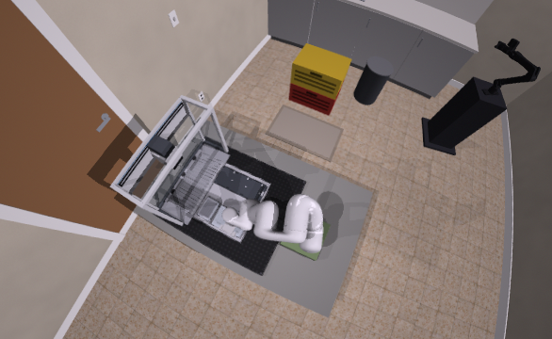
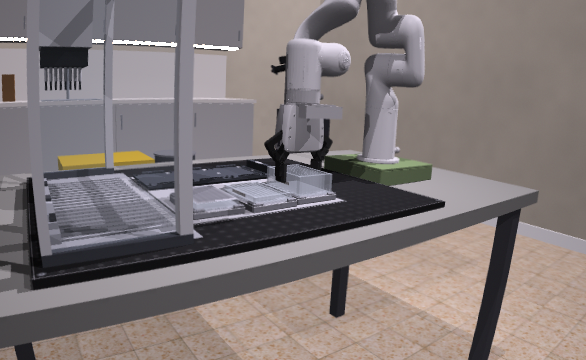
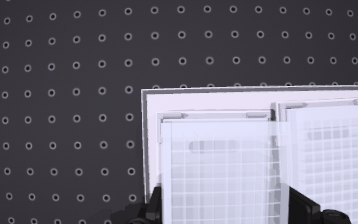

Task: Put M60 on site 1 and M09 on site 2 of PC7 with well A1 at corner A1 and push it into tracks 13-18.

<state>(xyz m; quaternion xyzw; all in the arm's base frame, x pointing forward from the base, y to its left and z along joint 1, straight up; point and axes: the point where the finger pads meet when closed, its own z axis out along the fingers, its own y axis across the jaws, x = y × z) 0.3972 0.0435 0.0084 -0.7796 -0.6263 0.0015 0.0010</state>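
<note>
My gripper (image 2: 298, 167) is shut on the long sides of M09 (image 2: 307, 180), the tall clear deep-well block at nest S1, nearest the arm's base. In the wrist view the block (image 3: 220, 170) fills the space between the two black fingers, its label end pointing away from the camera. I cannot tell whether it is off the nest. M06 (image 2: 260, 192) lies flat on S2, also in the wrist view (image 3: 335, 160). M60 (image 2: 205, 197) lies on S3. The dark carrier PC7 (image 2: 198, 175) lies on the apron behind the nests; no plate shows on it.
The ribbed rails (image 2: 98, 205) lie inside the instrument frame, whose post (image 2: 184, 115) stands in front of S3. A pipetting head (image 2: 63, 65) hangs at the top left. The black perforated mat (image 3: 60, 110) surrounds the nest plate. The arm's green base (image 2: 378, 167) is at the right.
</note>
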